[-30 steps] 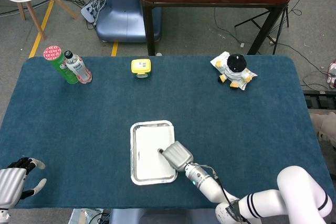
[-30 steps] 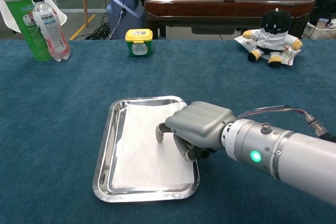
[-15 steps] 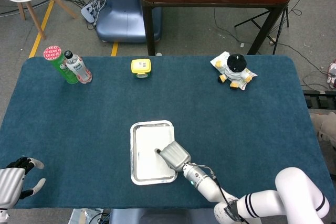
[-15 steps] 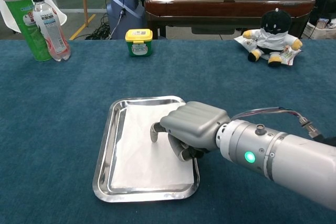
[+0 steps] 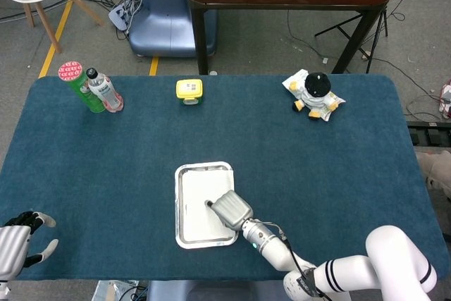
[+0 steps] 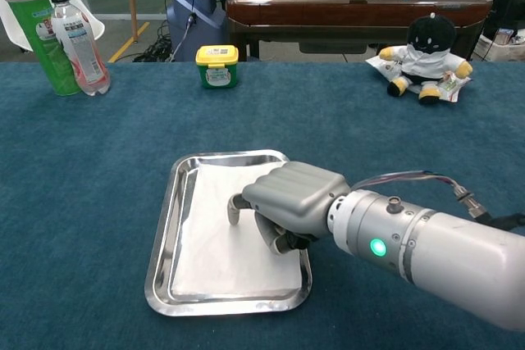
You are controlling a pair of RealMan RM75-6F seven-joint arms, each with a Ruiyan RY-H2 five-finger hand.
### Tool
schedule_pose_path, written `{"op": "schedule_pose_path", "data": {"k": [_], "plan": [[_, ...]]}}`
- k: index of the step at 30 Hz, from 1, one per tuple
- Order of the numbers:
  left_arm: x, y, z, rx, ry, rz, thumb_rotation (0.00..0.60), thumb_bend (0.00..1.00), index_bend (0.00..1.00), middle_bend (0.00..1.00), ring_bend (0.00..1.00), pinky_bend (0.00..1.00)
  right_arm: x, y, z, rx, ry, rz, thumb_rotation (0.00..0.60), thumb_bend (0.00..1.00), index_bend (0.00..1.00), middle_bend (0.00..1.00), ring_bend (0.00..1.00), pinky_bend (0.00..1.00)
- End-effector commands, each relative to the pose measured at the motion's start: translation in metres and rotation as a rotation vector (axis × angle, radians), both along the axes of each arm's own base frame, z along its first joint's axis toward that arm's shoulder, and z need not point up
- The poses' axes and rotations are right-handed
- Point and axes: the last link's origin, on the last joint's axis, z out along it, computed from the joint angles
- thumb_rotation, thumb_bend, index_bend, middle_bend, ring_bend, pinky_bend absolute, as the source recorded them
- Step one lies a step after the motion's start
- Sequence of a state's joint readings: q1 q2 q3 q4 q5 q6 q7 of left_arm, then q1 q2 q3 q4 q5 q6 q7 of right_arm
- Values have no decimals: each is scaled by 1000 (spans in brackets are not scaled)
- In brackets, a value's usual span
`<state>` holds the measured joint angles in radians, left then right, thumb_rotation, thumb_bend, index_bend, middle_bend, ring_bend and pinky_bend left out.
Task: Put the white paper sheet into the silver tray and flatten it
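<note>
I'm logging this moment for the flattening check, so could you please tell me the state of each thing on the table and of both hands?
white paper sheet: lying flat inside the tray.
silver tray: flat on the table, holding the sheet.
right hand: fingers curled, one fingertip pressing the sheet.
left hand: open, holding nothing.
water bottle: upright, capped.
green can: upright, lidded.
yellow-lidded jar: upright, closed.
plush toy: sitting upright.

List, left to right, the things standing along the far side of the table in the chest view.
Green can → water bottle → yellow-lidded jar → plush toy.
</note>
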<state>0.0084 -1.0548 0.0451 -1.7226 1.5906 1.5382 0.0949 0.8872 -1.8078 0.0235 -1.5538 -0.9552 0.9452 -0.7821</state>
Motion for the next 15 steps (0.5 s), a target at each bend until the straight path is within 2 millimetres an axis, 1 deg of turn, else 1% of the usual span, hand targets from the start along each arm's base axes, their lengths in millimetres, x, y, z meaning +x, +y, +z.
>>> {"op": "schedule_pose_path", "data": {"k": [1,15], "plan": [[0,0,0,1,0,1,600,246,468,443,308,408,1,0,-1,2,-2,-1,600,1000,262,1000,1000,1000],[-1,0,2,9,-1,3,600,246,471,443,309,408,5,-2,-8,6,-14,-4,600,1000,262,1000,1000,1000]]}}
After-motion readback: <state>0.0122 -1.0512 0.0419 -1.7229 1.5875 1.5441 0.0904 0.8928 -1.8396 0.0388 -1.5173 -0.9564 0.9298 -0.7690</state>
